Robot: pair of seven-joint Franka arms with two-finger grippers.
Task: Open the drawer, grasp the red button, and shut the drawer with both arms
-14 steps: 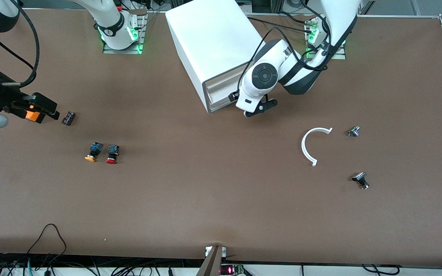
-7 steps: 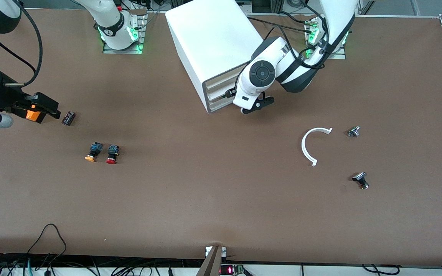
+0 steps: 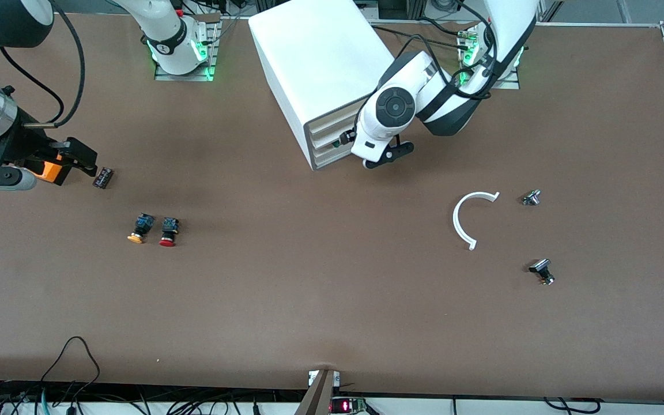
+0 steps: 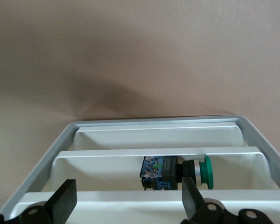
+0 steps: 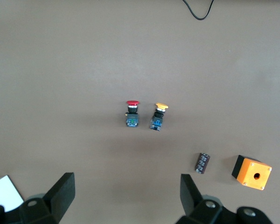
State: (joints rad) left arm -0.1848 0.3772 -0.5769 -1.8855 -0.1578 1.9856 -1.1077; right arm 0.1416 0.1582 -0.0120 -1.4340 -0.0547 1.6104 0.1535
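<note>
The white cabinet (image 3: 320,63) stands between the two arm bases, its drawers pushed in. My left gripper (image 3: 342,140) is open right at the cabinet's front, its fingers (image 4: 64,201) spread before one drawer (image 4: 130,201). A green-capped black button (image 4: 179,171) lies inside the drawer beside that one. The red-capped button (image 3: 167,230) (image 5: 132,114) lies on the table toward the right arm's end, next to an orange-capped one (image 3: 139,228) (image 5: 157,115). My right gripper (image 3: 87,163) (image 5: 126,196) hangs open and empty over the table near them.
A dark cylindrical part (image 3: 103,177) (image 5: 202,163) and an orange box (image 3: 49,172) (image 5: 252,172) lie under the right hand. A white curved piece (image 3: 489,196) and two small metal parts (image 3: 531,197) (image 3: 542,271) lie toward the left arm's end.
My left gripper has moved in closer to the cabinet's drawer fronts. The right gripper has shifted a little toward the table's middle. Both stay open.
</note>
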